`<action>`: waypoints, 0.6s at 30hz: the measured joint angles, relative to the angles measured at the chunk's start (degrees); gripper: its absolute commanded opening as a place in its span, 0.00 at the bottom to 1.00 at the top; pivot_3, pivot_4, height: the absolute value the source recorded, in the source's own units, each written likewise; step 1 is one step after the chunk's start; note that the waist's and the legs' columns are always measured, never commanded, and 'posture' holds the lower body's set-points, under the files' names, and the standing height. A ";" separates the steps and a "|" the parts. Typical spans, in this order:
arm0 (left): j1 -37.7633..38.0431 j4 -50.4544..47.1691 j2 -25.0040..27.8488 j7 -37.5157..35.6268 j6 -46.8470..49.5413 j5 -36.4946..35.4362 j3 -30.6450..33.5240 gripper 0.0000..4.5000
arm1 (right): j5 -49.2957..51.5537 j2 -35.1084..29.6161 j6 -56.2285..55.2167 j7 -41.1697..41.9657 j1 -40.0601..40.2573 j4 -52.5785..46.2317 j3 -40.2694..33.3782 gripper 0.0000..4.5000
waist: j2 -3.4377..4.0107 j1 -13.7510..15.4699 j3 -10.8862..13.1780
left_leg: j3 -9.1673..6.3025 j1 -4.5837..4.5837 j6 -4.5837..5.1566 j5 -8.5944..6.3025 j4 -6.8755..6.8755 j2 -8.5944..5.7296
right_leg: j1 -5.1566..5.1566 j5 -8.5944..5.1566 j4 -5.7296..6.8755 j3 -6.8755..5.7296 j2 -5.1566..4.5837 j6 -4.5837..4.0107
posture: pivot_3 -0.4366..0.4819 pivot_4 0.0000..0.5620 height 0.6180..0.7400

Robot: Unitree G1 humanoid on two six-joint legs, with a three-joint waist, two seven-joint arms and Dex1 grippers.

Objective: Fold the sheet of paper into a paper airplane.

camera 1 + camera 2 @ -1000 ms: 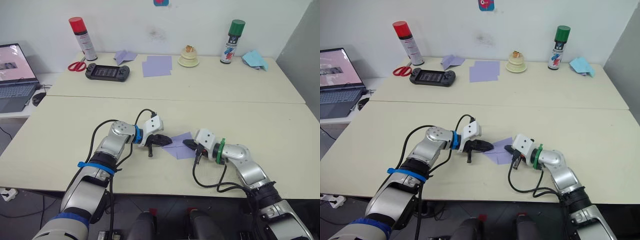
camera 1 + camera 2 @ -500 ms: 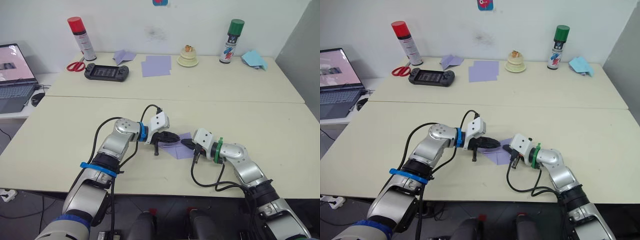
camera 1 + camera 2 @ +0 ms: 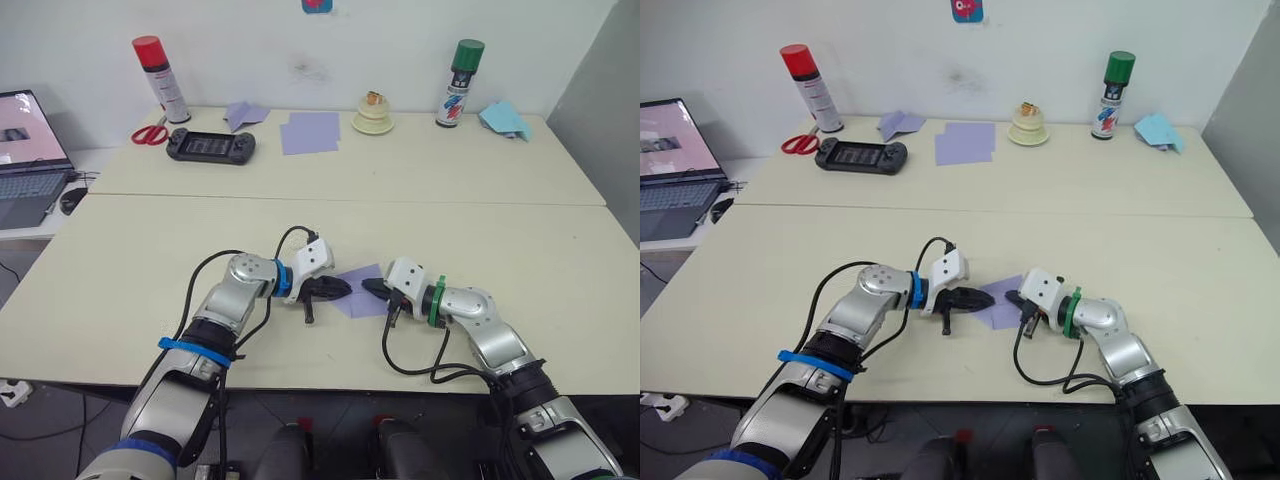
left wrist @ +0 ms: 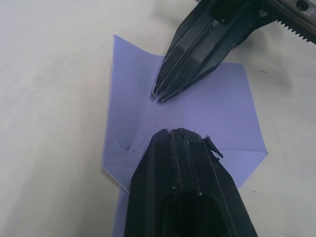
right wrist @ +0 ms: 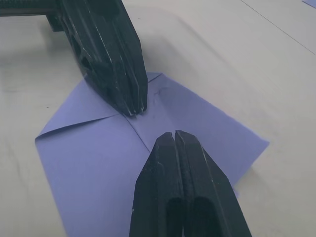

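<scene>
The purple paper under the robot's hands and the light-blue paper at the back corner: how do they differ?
The sheet of paper is lavender and lies nearly flat, partly folded, on the near table between both grippers. The light-blue paper sits at the far right corner, folded into a raised shape, untouched. Both are folded paper.

The tables hold two spray cans (image 3: 154, 66), one pair of scissors (image 3: 149, 133), one handheld game console (image 3: 210, 146), one laptop (image 3: 28, 150), and two grippers (image 3: 338, 290).

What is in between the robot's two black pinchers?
Just the sheet of paper. The left gripper and right gripper point tip to tip over it, both shut, with bare lavender paper between them, as the left wrist view shows.
</scene>
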 measured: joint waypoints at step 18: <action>3.64 -2.90 5.86 -0.04 2.15 -2.39 2.74 0.00 | -0.49 -0.03 0.17 0.35 -0.06 -0.01 0.21 0.01 | 0.02 -0.42 -0.02 | 0.04 0.31 0.00 0.00 -0.19 0.08 | 0.15 -0.12 -0.01 0.06 0.08 0.18 | 0.48 0.27 1.00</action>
